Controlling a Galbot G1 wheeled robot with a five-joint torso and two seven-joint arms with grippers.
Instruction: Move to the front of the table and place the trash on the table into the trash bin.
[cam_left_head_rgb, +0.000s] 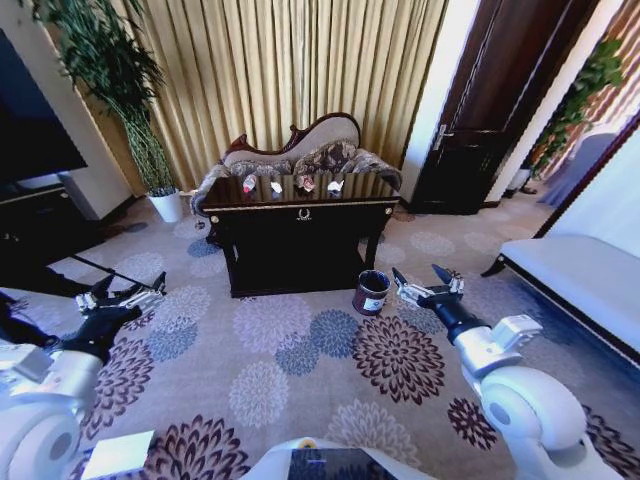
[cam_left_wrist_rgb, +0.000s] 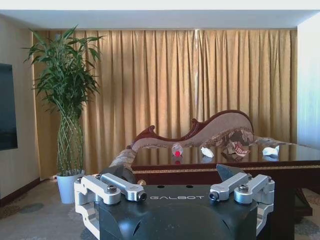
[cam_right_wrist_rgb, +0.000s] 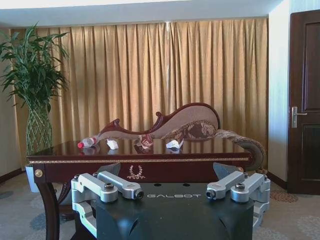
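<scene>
The robot stood short of the table (cam_left_head_rgb: 300, 212), both the left gripper (cam_left_head_rgb: 128, 296) and right gripper (cam_left_head_rgb: 428, 285) spread and empty above the carpet. The trash (cam_left_head_rgb: 292, 184), a bottle, paper pieces and a wrapper, lay along the table's far edge. The trash bin (cam_left_head_rgb: 371, 292) stood on the floor off its front right corner, so the approach and every pick apparently remained.

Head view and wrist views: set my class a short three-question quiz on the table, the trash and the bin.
1. True or false: the trash bin stands on the carpet by the table's front right corner.
2. Which item lies farthest toward the plant side: A bottle, B red-and-white wrapper, C white paper?
3. Fill in: the left gripper and right gripper are both ____ and hold nothing.

Key: 1 true; 2 A; 3 open.
</scene>
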